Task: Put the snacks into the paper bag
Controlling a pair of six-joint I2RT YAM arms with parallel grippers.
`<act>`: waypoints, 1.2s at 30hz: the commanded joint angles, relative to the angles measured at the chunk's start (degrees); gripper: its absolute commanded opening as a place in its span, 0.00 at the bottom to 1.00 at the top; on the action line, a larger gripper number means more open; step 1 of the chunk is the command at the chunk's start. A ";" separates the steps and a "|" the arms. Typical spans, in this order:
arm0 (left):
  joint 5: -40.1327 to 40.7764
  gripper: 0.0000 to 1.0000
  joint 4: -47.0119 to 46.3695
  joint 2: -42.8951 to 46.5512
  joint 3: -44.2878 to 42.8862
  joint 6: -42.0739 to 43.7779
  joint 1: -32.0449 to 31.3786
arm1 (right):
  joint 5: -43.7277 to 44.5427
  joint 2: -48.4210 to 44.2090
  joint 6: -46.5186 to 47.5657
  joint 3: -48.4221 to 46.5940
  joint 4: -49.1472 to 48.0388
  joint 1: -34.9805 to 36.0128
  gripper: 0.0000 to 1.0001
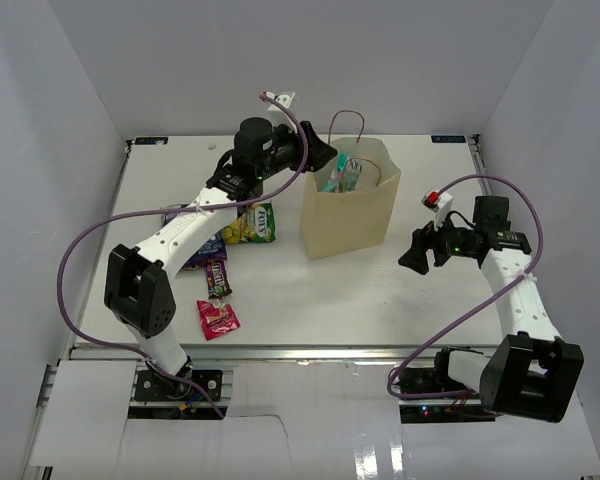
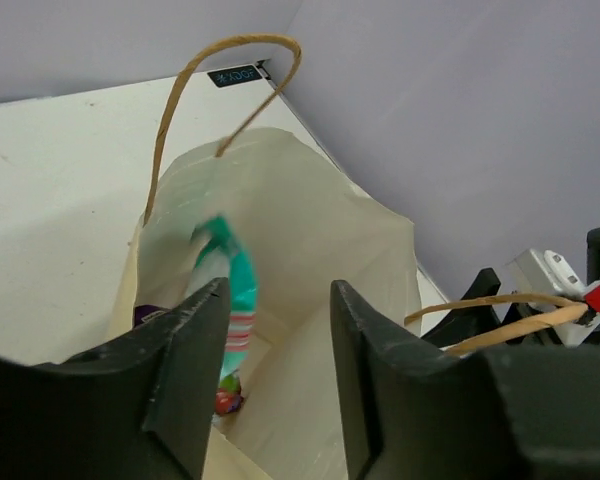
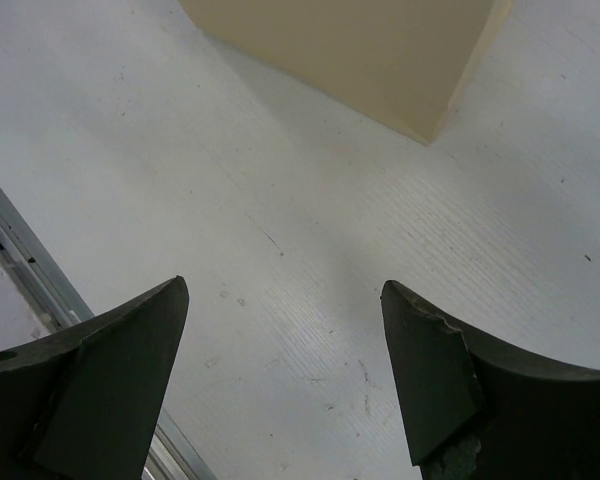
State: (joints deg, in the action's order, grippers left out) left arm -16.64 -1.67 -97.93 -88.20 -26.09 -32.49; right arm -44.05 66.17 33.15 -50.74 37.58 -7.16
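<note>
Lying at the left of the table (image 1: pixel 310 300) are four snacks. The purple bag (image 1: pixel 208 246) is half under the left arm. The green-yellow pack (image 1: pixel 253 225) sits just beside it with its long axis across the table; its white lettering is too small to read. The brown bar (image 1: pixel 217 277) lies with its long axis running near to far, and its print is also unreadable. The pink-red packet (image 1: pixel 218 320) lies nearest the front edge, slightly askew.

The left gripper (image 2: pixel 278 290) hangs over the mouth of the one paper bag (image 1: pixel 350 220). Its jaws are spread apart with nothing between them.

The bag stands upright in the middle of the table, mouth upward, with two loop handles rising from its rim. Inside, the teal packet (image 2: pixel 238 290) stands roughly on end against the left wall, blurred in the left wrist view. A red scrap and a purple edge show lower in the bag.

A small dark label (image 2: pixel 232 75) at the far corner of the table carries pale letters that cannot be read with certainty.

To the right of the bag and apart from it, the right gripper (image 3: pixel 283 290) hovers over bare tabletop. Its jaws are wide apart and empty, and the bag's lower corner shows ahead of it.
</note>
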 commanded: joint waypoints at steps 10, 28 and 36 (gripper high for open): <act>7.40 0.69 8.07 14.77 2.14 5.16 -0.38 | -8.08 0.54 39.62 -4.89 24.21 9.51 0.88; 37.38 0.72 41.74 73.12 32.49 -12.50 -0.29 | 28.07 27.93 -37.66 -16.72 -28.61 74.29 0.84; 39.41 0.72 54.58 80.43 23.00 -17.50 -0.29 | 39.25 51.59 -55.55 -41.27 -28.27 80.02 0.89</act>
State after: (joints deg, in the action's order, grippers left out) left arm 20.97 46.02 -19.03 -62.48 -40.27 -32.75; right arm -14.44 114.72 -11.97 -85.36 11.46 72.29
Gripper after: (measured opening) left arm 0.716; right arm 0.883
